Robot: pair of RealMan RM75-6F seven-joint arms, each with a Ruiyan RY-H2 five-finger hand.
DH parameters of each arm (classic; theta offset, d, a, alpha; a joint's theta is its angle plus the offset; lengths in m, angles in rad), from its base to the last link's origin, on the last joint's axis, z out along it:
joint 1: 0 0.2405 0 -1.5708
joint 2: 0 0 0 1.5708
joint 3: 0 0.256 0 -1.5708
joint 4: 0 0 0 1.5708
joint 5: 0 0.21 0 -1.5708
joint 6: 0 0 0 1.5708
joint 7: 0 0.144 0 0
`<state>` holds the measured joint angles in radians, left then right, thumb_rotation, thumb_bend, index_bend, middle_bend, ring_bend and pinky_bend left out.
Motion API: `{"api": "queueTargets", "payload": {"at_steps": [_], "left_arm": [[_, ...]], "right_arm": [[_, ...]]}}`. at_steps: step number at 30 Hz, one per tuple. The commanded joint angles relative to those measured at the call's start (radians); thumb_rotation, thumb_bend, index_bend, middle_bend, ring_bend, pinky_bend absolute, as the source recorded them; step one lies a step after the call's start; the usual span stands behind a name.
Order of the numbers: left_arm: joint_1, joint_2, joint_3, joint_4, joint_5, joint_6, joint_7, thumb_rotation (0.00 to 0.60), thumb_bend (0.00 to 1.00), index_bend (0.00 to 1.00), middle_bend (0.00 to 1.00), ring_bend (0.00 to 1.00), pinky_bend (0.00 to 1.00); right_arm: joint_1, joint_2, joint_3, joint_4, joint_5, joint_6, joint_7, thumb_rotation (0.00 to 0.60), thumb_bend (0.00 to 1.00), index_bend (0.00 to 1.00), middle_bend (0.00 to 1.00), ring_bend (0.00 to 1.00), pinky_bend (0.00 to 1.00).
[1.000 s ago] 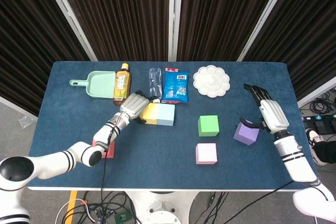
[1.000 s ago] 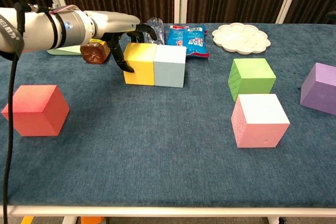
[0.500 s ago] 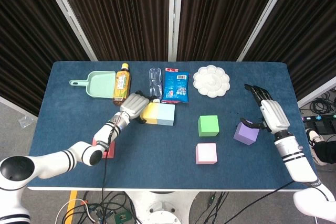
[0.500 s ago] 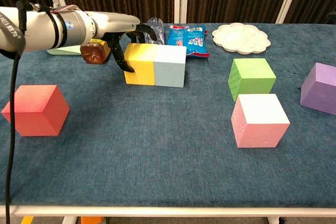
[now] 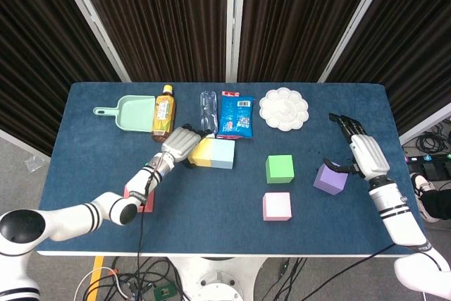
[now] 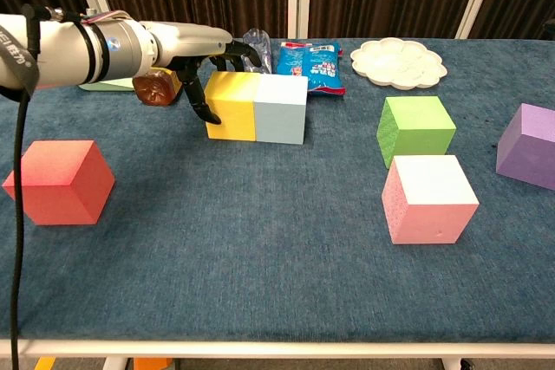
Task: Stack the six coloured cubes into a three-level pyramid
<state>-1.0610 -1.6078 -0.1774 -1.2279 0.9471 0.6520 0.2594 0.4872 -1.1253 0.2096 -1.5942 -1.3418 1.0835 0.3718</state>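
the left hand (image 5: pixel 182 144) has its fingers open around the yellow cube (image 6: pixel 230 106), which sits touching the light blue cube (image 6: pixel 280 108) (they make one neat row). the right hand (image 5: pixel 361 151) has its fingers spread, holding nothing, just beside the purple cube (image 5: pixel 330 178). the green cube (image 6: pixel 416 129) sits just behind the pink cube (image 6: pixel 428 197). the red cube (image 6: pixel 59 181) sits alone, well apart from the others.
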Motion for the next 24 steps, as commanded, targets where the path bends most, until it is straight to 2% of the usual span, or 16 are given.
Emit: {"api": "queueTargets", "payload": {"at_steps": [1,7,12,14,20,24], "left_arm": [[0.017,0.032,-0.002,-0.048,0.005,0.022,-0.010,0.600,0.11,0.09,0.15,0.24,0.16],[0.094,0.145,0.001,-0.208,0.056,0.140,-0.035,0.600,0.10,0.09,0.14,0.19,0.16],[0.200,0.275,0.024,-0.359,0.115,0.286,-0.046,0.600,0.09,0.09,0.14,0.19,0.14],[0.242,0.321,0.034,-0.409,0.129,0.334,-0.054,0.600,0.09,0.09,0.14,0.19,0.14],[0.338,0.409,0.059,-0.495,0.178,0.425,-0.100,0.600,0.09,0.09,0.14,0.19,0.14],[0.376,0.435,0.073,-0.513,0.210,0.446,-0.126,0.600,0.09,0.09,0.14,0.19,0.14]], "right_arm": [[-0.003,0.004,-0.003,-0.004,-0.004,0.003,-0.003,0.600,0.20,0.00,0.10,0.00,0.00],[-0.006,0.018,-0.029,-0.030,-0.015,-0.017,-0.046,0.600,0.20,0.00,0.10,0.00,0.00],[0.031,0.010,-0.051,-0.028,0.011,-0.109,-0.113,0.600,0.20,0.00,0.15,0.00,0.00],[0.056,-0.004,-0.055,-0.022,0.026,-0.155,-0.141,0.600,0.17,0.00,0.16,0.00,0.00],[0.123,-0.077,-0.056,0.008,0.083,-0.251,-0.230,0.600,0.05,0.00,0.16,0.00,0.00],[0.145,-0.138,-0.054,0.036,0.122,-0.262,-0.281,0.600,0.04,0.00,0.15,0.00,0.00]]}}
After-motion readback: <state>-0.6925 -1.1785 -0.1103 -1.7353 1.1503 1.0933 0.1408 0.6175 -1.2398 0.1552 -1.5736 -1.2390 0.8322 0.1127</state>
